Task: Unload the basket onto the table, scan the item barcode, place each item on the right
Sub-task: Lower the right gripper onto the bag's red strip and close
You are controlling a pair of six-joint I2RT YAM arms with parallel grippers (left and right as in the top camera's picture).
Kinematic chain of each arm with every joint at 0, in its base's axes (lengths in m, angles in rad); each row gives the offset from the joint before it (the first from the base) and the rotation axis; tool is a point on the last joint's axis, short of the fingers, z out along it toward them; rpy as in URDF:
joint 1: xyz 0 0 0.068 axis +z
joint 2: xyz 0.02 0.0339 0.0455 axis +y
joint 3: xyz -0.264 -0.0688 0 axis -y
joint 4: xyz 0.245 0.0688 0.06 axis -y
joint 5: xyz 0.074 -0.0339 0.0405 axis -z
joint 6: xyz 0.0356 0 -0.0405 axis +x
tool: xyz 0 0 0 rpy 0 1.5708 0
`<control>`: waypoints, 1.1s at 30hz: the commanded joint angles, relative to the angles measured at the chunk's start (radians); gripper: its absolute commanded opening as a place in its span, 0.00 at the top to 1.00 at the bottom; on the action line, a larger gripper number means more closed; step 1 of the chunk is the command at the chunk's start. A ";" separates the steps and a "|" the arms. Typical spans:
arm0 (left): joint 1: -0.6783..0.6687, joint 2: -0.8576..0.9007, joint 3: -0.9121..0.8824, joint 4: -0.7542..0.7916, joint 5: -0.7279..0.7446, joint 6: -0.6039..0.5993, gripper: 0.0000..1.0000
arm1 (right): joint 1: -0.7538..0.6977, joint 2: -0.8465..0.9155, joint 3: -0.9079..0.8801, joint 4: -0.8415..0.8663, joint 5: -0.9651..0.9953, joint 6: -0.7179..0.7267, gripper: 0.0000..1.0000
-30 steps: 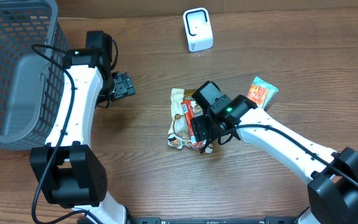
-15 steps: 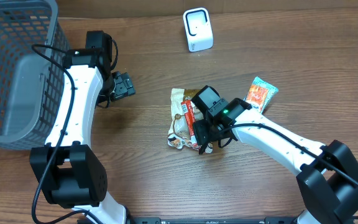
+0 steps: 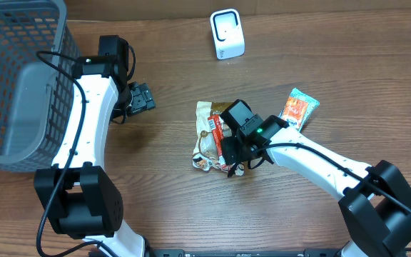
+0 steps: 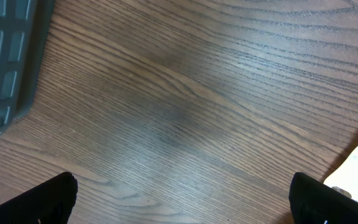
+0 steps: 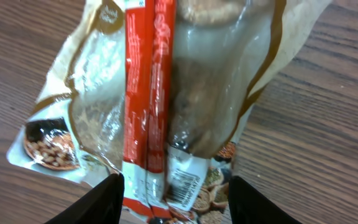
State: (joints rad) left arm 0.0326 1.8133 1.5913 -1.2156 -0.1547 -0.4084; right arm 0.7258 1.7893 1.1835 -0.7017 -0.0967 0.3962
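right wrist: right gripper (image 5: 176,186) half open, straddling red packet (image 5: 149,93).

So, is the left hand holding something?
No, the left hand is open over the table, with nothing in it.

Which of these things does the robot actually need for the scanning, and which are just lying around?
For the job: snack bag; right gripper, its jaws either side of the bag; white box at the back, probably the scanner.

Just lying about: orange packet; grey basket; left gripper, open and holding nothing.
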 commanded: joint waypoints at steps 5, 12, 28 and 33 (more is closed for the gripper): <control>0.000 0.004 0.014 0.000 -0.010 0.020 0.00 | 0.018 0.001 -0.005 0.026 -0.002 0.028 0.51; 0.000 0.004 0.014 0.000 -0.010 0.020 0.00 | 0.058 0.003 -0.006 0.043 0.052 0.029 0.59; 0.000 0.004 0.014 0.000 -0.010 0.019 0.00 | 0.066 0.005 -0.006 0.055 0.096 0.076 0.60; 0.000 0.004 0.014 0.000 -0.010 0.020 0.00 | 0.066 0.008 -0.006 0.055 0.096 0.076 0.60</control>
State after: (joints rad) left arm 0.0326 1.8133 1.5913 -1.2156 -0.1547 -0.4084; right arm 0.7879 1.7893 1.1835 -0.6533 -0.0177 0.4667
